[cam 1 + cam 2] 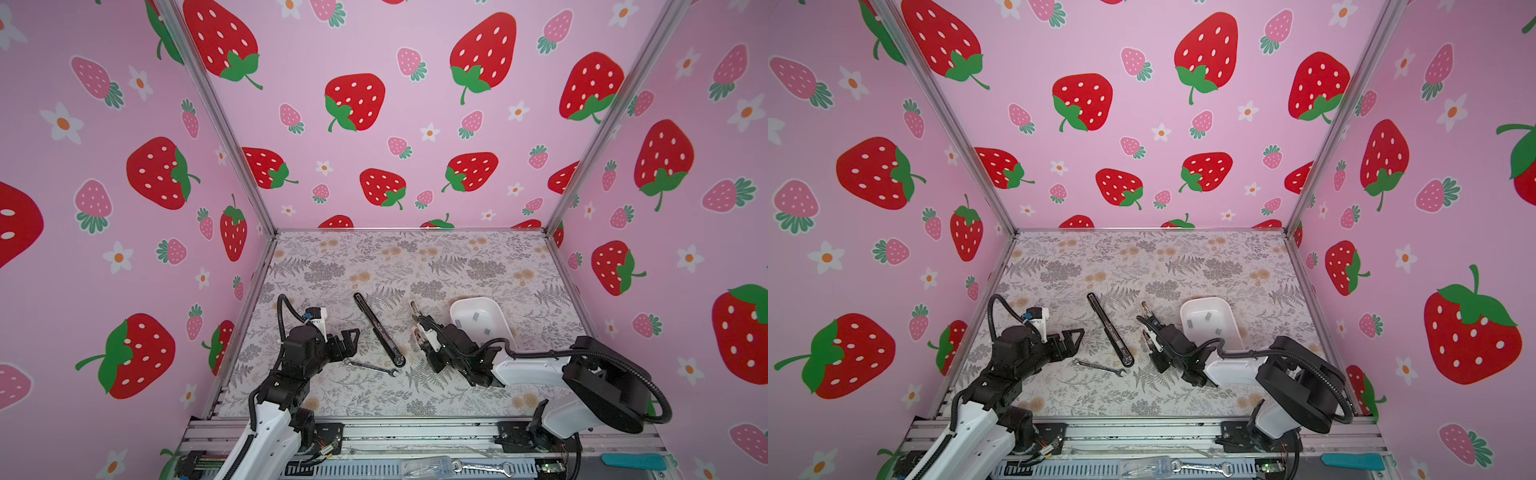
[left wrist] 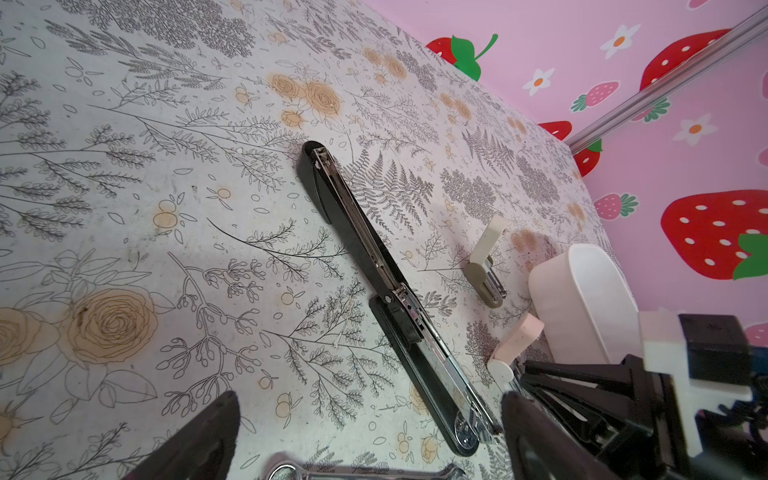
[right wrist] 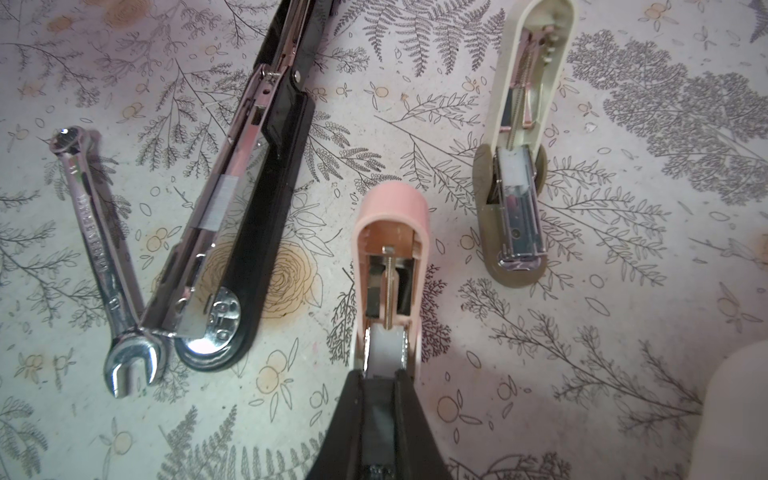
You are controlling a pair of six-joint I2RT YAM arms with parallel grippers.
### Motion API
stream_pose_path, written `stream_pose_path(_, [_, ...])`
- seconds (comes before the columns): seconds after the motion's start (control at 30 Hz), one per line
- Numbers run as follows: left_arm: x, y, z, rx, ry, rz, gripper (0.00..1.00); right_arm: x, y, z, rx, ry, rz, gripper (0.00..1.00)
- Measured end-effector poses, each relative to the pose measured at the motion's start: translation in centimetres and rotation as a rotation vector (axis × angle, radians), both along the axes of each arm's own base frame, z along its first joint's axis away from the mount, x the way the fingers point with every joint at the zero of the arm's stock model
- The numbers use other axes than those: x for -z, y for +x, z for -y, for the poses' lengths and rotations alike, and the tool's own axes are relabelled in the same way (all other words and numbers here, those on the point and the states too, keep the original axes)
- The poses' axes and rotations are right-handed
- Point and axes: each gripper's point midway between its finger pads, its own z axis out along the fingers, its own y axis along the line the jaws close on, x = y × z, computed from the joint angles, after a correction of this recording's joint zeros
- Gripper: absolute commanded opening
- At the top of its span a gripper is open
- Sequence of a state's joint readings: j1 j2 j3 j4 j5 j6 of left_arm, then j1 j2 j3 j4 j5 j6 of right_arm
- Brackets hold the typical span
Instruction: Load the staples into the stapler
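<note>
Staples, flat grey strip point(image 3: 216, 203), sit inside long black stapler point(image 3: 270, 174); spread left end effector point(image 2: 370, 399) should fold it squarely; right end effector point(image 3: 379, 376) closed.

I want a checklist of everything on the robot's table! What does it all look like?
Surface: floral table, no spills seen.
Job's things: black stapler lies opened flat with a staple strip in its channel; loose staples lie in the white tray.
Clutter: wrench right beside the stapler's near end; pink mini stapler and beige mini stapler, both open.
Grippers: left gripper open and empty, left of the stapler; right gripper shut on a grey strip at the pink mini stapler.
Cables: black hoses on both arms, clear of the items.
Surroundings: pink strawberry walls.
</note>
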State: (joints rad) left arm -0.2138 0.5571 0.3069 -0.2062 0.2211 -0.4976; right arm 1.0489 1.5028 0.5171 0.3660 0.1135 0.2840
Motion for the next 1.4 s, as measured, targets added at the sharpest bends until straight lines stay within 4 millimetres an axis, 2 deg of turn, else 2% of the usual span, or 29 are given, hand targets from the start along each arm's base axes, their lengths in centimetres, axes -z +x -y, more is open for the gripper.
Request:
stream_pose_path(1.03, [0.0,0.0,0.0,0.000,0.001,-0.002,0.99,0.4,-0.5,0.2,0.013,0.040,-0.010,0.04])
stream_pose_path(1.2, [0.0,0.0,0.0,0.000,0.000,-0.002,0.99,0.4,-0.9,0.3,0.014,0.035,-0.019,0.13])
stream_pose_path(1.4, [0.2,0.0,0.0,0.000,0.002,-0.006,0.99,0.7,-1.5,0.8,0.021,0.022,-0.046,0.31])
